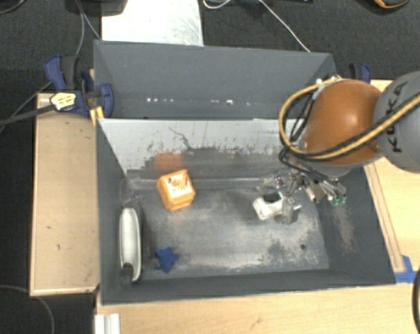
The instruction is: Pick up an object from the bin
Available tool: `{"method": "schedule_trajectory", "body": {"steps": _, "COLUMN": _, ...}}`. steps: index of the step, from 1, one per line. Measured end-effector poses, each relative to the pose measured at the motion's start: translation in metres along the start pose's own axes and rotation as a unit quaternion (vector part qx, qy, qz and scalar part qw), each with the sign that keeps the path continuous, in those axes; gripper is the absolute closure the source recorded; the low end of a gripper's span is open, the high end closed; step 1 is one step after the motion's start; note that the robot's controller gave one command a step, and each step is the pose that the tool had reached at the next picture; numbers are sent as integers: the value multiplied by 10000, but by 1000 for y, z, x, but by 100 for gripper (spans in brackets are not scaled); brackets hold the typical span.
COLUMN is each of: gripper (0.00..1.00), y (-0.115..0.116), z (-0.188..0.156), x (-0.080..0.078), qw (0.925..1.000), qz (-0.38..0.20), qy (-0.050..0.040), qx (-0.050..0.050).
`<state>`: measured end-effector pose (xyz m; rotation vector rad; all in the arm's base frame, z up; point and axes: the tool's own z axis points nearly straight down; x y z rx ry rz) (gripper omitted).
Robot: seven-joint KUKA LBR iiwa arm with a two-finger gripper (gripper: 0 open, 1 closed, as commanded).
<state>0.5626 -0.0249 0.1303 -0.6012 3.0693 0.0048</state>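
Right of bin [224,239] floor | claw [291,200] | small white piece [265,208] just left | opening: cannot tell

Bin [231,245] — orange block [175,190], white oblong [129,242], blue scrap [166,258]

The tool [288,202] hangs low at the right of the bin [231,245], just beside a small white piece [265,208]; an orange block [175,190] lies well apart to its left.
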Motion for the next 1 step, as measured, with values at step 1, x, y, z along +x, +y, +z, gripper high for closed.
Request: {"method": "schedule_trajectory", "body": {"steps": 1, "gripper": 100, "y": -2, "z": 26, "x": 0, "qw": 10000, "qz": -11, "qy": -45, "qx": 20}}
